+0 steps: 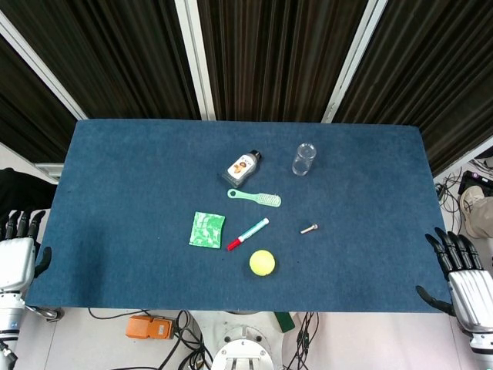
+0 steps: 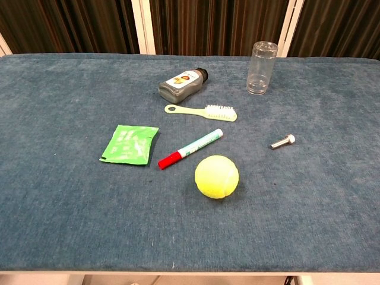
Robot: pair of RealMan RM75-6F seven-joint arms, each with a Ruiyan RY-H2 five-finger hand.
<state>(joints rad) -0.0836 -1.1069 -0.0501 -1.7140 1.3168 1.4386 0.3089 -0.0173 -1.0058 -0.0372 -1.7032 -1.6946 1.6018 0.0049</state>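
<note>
My left hand (image 1: 17,258) hangs beside the table's near left corner, fingers apart and holding nothing. Off the near right corner my right hand (image 1: 462,274) is likewise spread and empty. Neither hand shows in the chest view. On the blue cloth table (image 1: 115,177) lie a yellow tennis ball (image 1: 262,263) (image 2: 217,176), a red-capped marker (image 1: 247,233) (image 2: 190,148), a green sachet (image 1: 207,230) (image 2: 130,144), a pale green brush (image 1: 255,198) (image 2: 202,111), a small grey bottle (image 1: 242,168) (image 2: 183,84), a clear plastic cup (image 1: 303,159) (image 2: 262,67) and a silver bolt (image 1: 309,228) (image 2: 282,141).
Dark slatted panels with white posts (image 1: 192,58) stand behind the table. An orange device (image 1: 150,327) and cables lie on the floor below the near edge. The objects cluster at the table's middle, far from both hands.
</note>
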